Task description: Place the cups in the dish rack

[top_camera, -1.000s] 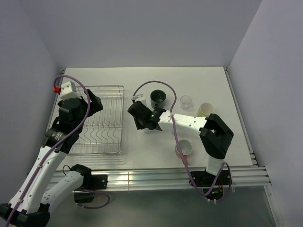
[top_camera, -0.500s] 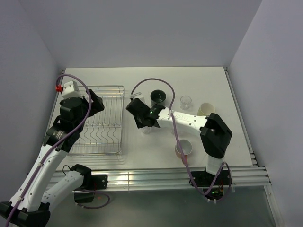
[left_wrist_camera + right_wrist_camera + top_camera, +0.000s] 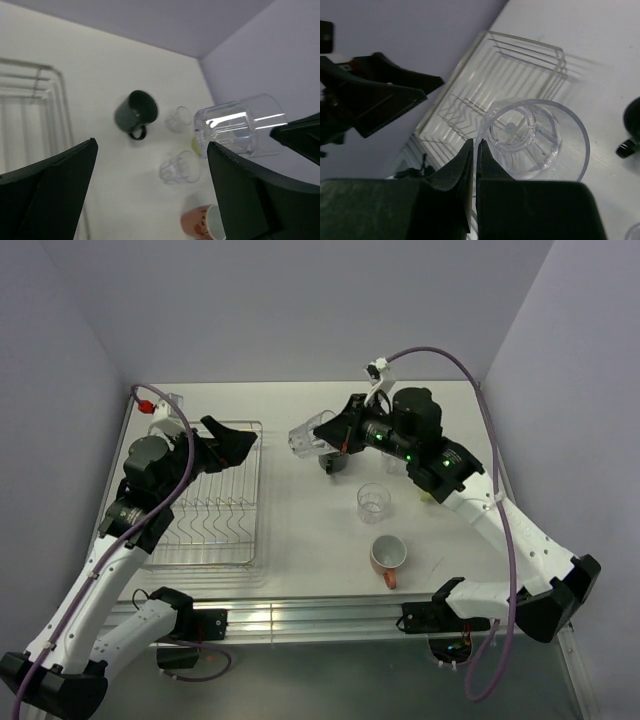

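Observation:
My right gripper (image 3: pixel 335 432) is raised above the table and shut on the rim of a clear glass tumbler (image 3: pixel 308 437), held on its side; the right wrist view shows the jaws (image 3: pixel 475 150) pinching the tumbler's wall (image 3: pixel 535 137). The silver wire dish rack (image 3: pixel 215 502) lies at the left, with no cups in it. My left gripper (image 3: pixel 238 445) is open and empty above the rack's far right corner. On the table are a black mug (image 3: pixel 136 112), a small tumbler (image 3: pixel 177 119), a second tumbler (image 3: pixel 373 502) and an orange mug (image 3: pixel 388 555). The yellow-green cup (image 3: pixel 196 145) is mostly hidden.
The rack (image 3: pixel 495 90) sits below and beyond the held tumbler in the right wrist view, with my left gripper (image 3: pixel 385 105) at its left. Grey walls close the table on three sides. A metal rail (image 3: pixel 330 615) runs along the near edge.
My right gripper has lifted a clear tumbler off the table and the arm has swung up high. My left gripper has risen and reached out over the rack's far corner.

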